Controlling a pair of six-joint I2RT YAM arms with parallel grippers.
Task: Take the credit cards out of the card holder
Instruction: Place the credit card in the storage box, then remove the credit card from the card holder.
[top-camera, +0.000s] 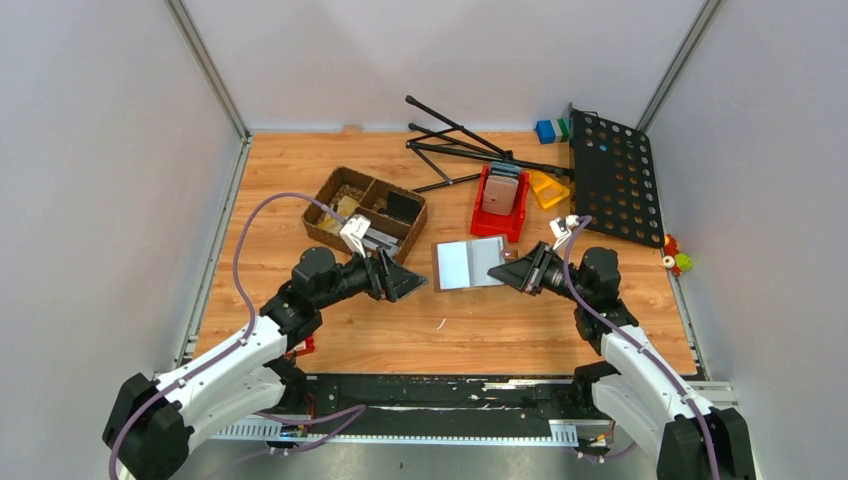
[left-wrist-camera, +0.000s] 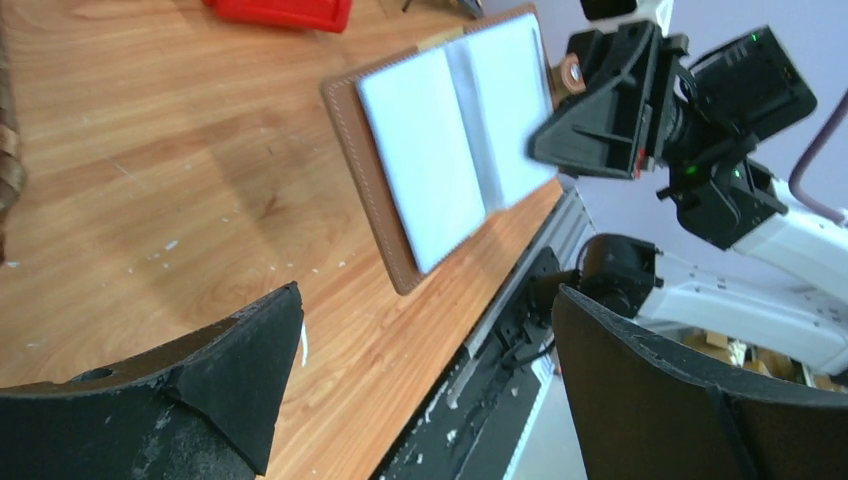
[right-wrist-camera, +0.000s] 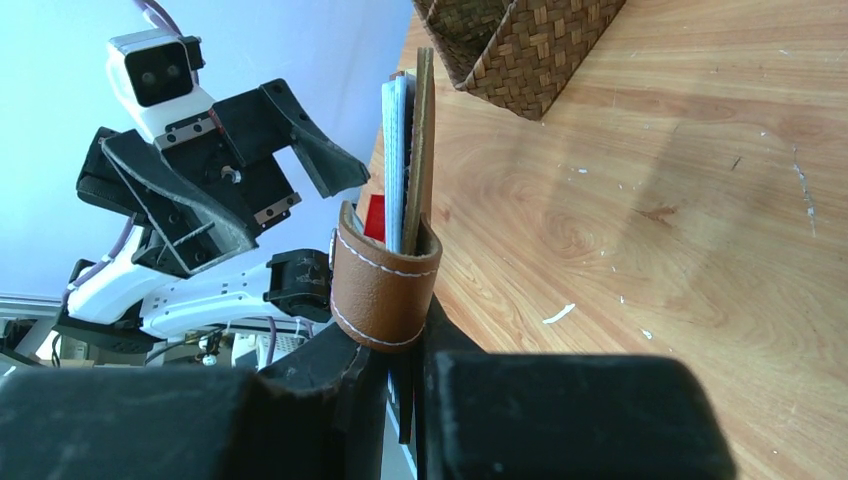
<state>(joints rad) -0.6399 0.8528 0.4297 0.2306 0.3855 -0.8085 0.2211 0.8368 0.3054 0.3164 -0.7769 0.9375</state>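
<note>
The right gripper (top-camera: 503, 272) is squeezed shut on the strap end of the brown card holder (top-camera: 466, 264). The holder is held open in the air above the middle of the counter (top-camera: 420, 335), pale pockets up. The left gripper (top-camera: 412, 281) is wide apart just beside it, holding nothing. I cannot see the credit cards clearly. The left gripper might pinch a whole pocket, and a hard pull could slip the holder from that thin grip.

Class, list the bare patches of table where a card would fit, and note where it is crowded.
The table is bare between the card holder and the near rail, and in the far left corner behind the wicker basket. Crowded: far right, around the red bin, black stand and perforated panel.
</note>
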